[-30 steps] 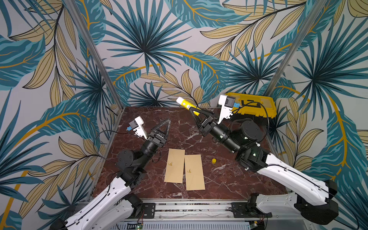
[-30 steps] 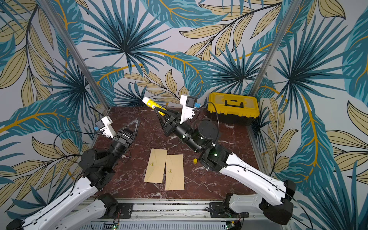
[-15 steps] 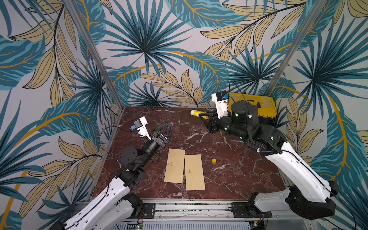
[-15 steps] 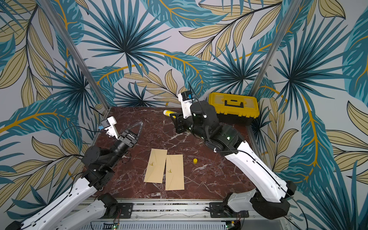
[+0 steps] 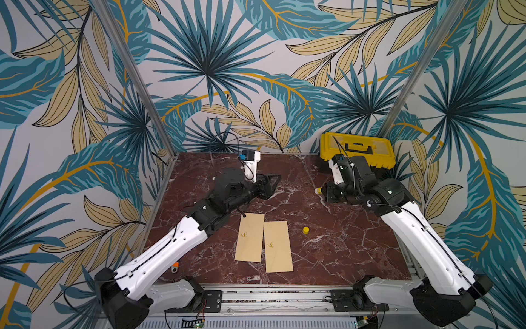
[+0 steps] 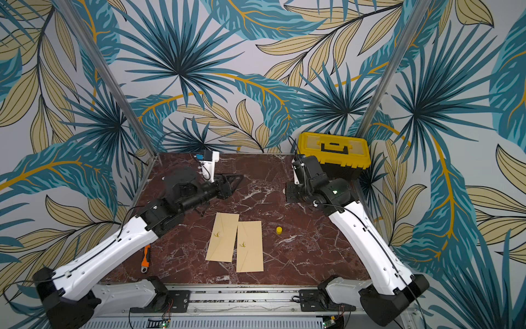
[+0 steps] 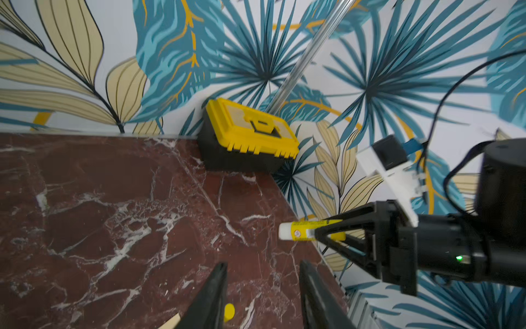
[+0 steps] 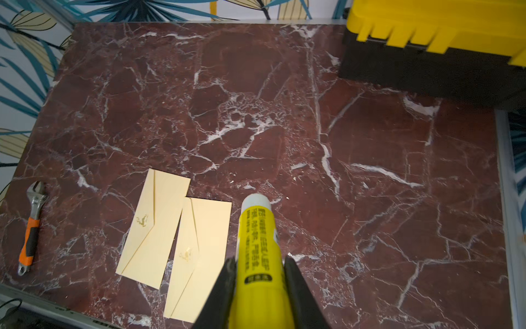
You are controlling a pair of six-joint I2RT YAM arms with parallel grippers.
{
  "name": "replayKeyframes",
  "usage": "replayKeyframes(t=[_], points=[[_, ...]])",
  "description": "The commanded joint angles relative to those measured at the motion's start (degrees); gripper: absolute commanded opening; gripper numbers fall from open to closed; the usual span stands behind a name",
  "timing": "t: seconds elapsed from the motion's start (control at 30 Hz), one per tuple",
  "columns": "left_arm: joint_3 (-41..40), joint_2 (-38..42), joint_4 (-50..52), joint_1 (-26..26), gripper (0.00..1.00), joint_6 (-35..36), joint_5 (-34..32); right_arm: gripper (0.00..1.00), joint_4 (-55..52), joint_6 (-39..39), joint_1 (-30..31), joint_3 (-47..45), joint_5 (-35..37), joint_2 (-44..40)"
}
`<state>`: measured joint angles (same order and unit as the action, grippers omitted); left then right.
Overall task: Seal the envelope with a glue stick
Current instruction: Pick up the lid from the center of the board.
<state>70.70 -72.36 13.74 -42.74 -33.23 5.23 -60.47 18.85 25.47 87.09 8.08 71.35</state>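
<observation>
Two tan envelopes [image 5: 250, 237] [image 5: 278, 246] lie flat side by side at the middle of the marble table [image 5: 341, 256], long edges meeting, flap sides up. Each flap is folded down with a small gold mark at its point. Whether either flap is stuck cannot be told.

Right gripper [image 8: 259, 258]: jaws pressed onto the yellow barrel of the glue stick [image 8: 257, 242], pinching it from both sides. The cap is off and the white tip is bare. In the left wrist view the glue stick [image 7: 301, 232] sits roughly level, clear of the marble, with its tip sticking out past the fingers. In a top view only the tip end [image 5: 318, 190] shows ahead of the gripper, aimed toward the left arm's side, well apart from the envelopes.

Left gripper [image 7: 262, 263]: fingers spread, nothing between them, held above the rear half of the table, facing the right gripper.

The yellow cap [image 5: 306, 230] stands alone on the marble near the envelope on the right arm's side, not touching it.

Other items: a yellow-lidded toolbox [image 5: 357, 149] in the far corner behind the right arm, lid shut; an orange-handled wrench [image 6: 146, 257] on the table by the left arm.
</observation>
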Motion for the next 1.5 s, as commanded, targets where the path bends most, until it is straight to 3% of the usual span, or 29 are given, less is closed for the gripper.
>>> replayKeyframes(t=[0.0,0.23,0.47,0.7,0.87,1.03,1.47], points=[[4.1,-6.0,13.7,-3.1,0.44,5.9,-4.0,0.00,-0.7,-0.2,-3.7,-3.2,-1.0,-2.0],[14.0,-21.8,22.2,-9.8,0.44,9.3,-8.2,0.00,-1.1,-3.3,-11.7,-5.8,2.2,-5.4],[29.2,-38.5,34.2,-15.3,0.44,11.5,-8.2,0.00,-0.8,-5.7,-15.4,-6.2,2.1,-6.8],[38.9,-50.8,39.8,-17.4,0.44,13.7,-8.2,0.00,-0.4,-7.1,-16.6,-6.3,0.4,-7.2],[45.2,-57.6,44.5,-17.2,0.44,16.2,-12.9,0.00,-0.5,-8.0,-16.9,-6.7,-0.2,-7.5],[48.6,-61.1,46.4,-16.9,0.44,16.9,-12.7,0.00,-0.7,-8.6,-17.1,-6.8,-0.4,-7.7],[49.1,-62.9,43.2,-15.4,0.41,15.8,-4.4,0.00,-0.4,-9.7,-17.5,-6.8,-1.1,-7.6]])
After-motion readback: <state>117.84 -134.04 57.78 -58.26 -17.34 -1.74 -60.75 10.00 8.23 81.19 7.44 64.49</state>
